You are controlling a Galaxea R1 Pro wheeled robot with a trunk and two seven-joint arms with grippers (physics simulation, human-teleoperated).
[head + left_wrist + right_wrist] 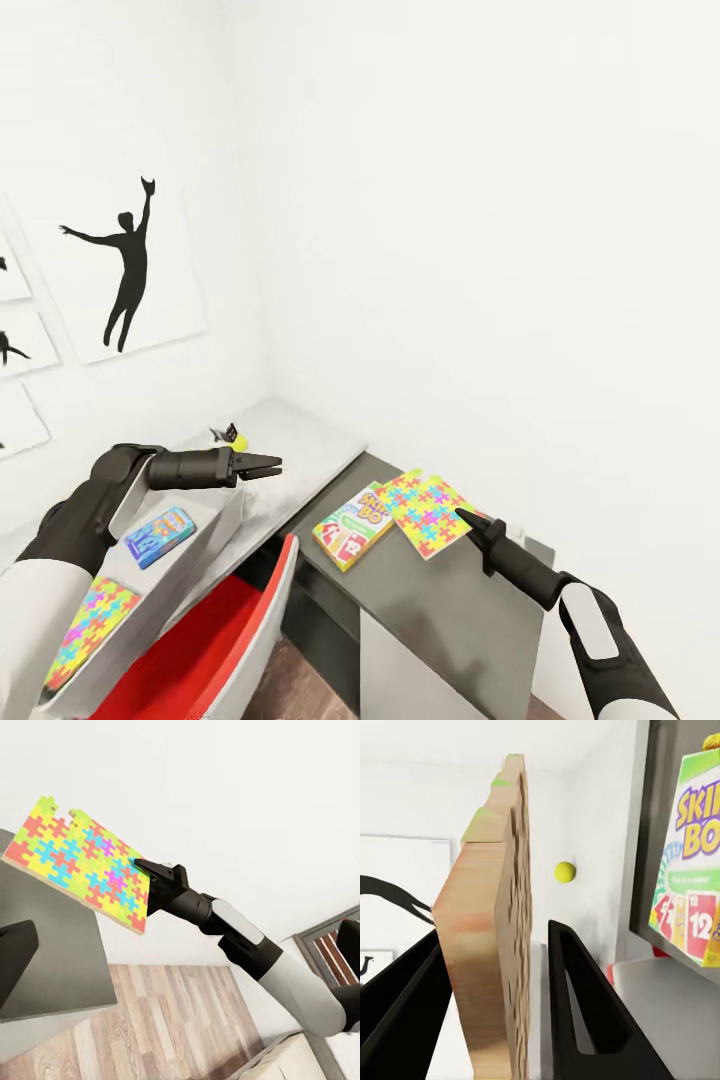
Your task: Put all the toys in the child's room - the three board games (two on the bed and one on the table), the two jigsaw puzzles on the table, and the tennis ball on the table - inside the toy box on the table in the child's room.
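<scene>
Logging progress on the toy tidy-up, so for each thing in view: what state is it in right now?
Right gripper: shut on jigsaw puzzle, lifted off the cabinet.
Left gripper: empty, jaws wide open, above the table.
Toy box: holds the blue board game and a second jigsaw.
Yellow-green board game: flat on the cabinet top.
Tennis ball: on the table, not boxed.

Head view: camera set high, facing forward and down into a white room corner over the table (pixel 300 440). Left wrist view: looks across at the right gripper (pixel 142 864) and a jigsaw puzzle (pixel 82 859), from moderate range. Right wrist view: looks along its own fingers (pixel 577 1005), very close, at the puzzle's edge. All three views share this puzzle.
</scene>
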